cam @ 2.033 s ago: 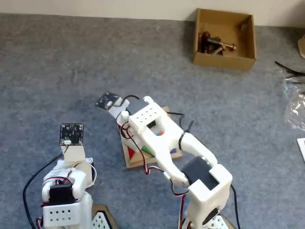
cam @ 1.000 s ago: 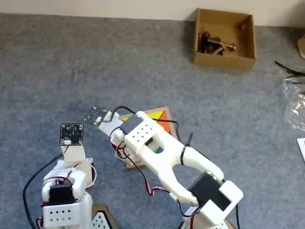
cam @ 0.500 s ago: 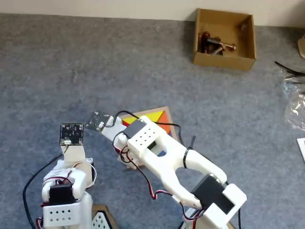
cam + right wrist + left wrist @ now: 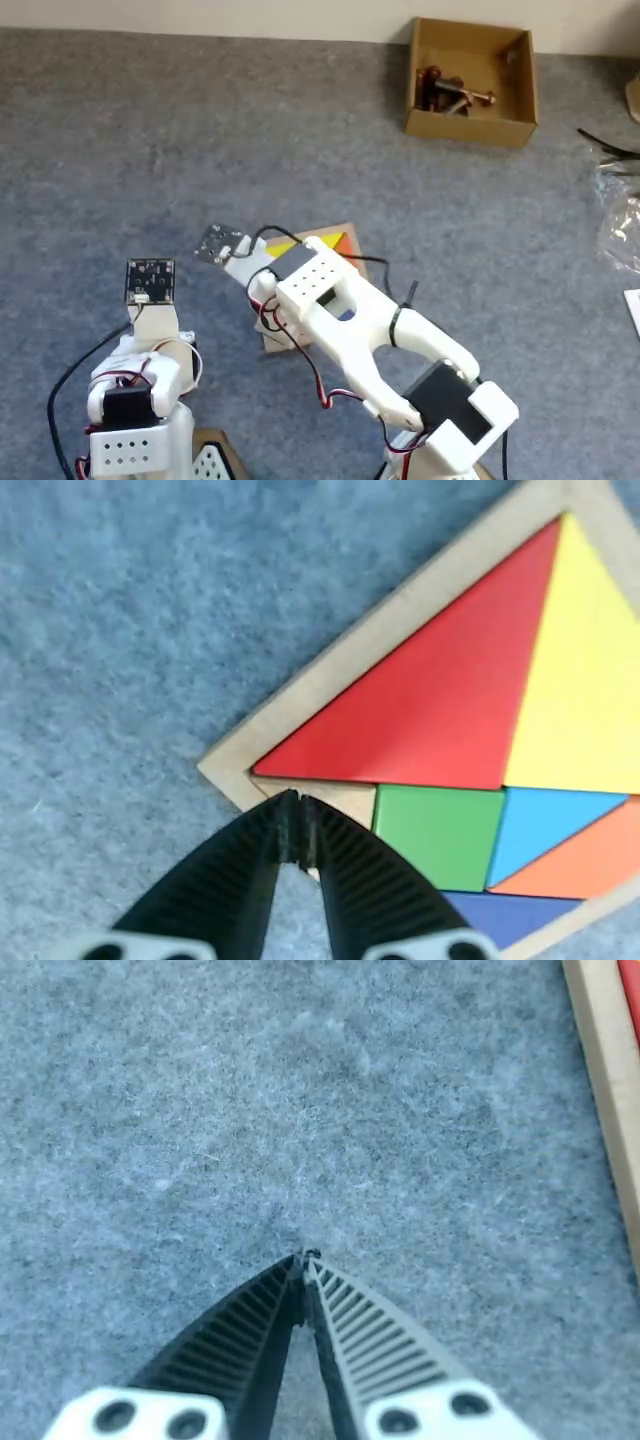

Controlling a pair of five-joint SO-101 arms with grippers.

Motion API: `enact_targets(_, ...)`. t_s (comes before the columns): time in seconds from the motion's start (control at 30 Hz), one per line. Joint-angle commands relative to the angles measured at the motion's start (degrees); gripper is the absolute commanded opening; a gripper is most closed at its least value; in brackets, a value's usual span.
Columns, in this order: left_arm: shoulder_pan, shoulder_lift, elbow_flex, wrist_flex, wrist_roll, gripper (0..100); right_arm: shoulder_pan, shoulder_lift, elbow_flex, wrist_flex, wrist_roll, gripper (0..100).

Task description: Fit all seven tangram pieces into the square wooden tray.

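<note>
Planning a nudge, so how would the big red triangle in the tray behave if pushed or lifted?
The red triangle looks flat and rigid, so it likely won't bend or roll. Its smooth face may be slippery. Hemmed in by the tray rim and neighbouring pieces, a sideways push would probably shift the tray.

One square wooden tray (image 4: 400, 622) was there. Seven tangram pieces showed in it: one red triangle (image 4: 420, 700), one yellow triangle (image 4: 585, 680), one green square (image 4: 437, 837), one light blue triangle (image 4: 540, 823), one orange piece (image 4: 590, 862), one dark blue piece (image 4: 510, 910) and one plain wood-coloured triangle. There were two grippers, the left gripper (image 4: 303, 1257) and the right gripper (image 4: 297, 815), and one cardboard box (image 4: 465, 128).
</note>
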Motion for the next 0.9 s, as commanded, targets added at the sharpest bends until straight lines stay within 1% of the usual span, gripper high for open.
enact_targets(0.0, -0.5, 0.4, 1.2, 0.4, 0.1, 0, 0.7, -2.5, -0.2, 0.1, 0.5, 0.5)
enact_targets(0.1, -0.5, 0.4, 1.2, 0.4, 0.1, 0, 0.8, -2.8, -0.7, 5.2, 0.4, 0.5)
enact_targets(0.17, -0.5, 0.4, 1.2, 0.4, 0.1, 0, 2.3, -4.8, -2.9, 7.2, 0.4, 0.5)
enact_targets(0.23, -0.5, 0.4, 1.2, 0.4, 0.1, 0, 5.5, -8.0, -3.9, 7.7, -0.2, 0.5)
enact_targets(0.37, -0.5, 0.4, 1.2, 0.4, 0.1, 0, 11.7, -14.8, -3.9, 7.8, -5.4, 0.5)
enact_targets(0.53, -0.5, 0.4, 1.2, 0.4, 0.1, 0, 15.2, -19.4, -1.5, 9.9, -5.5, 0.5)
enact_targets(0.77, -0.5, 0.4, 1.2, 0.4, 0.1, 0, 21.2, -24.3, 1.4, 9.4, -5.5, 0.5)
enact_targets(0.87, -0.5, 0.4, 1.2, 0.4, 0.1, 0, 22.5, -26.2, 3.3, 9.4, -5.5, 0.5)
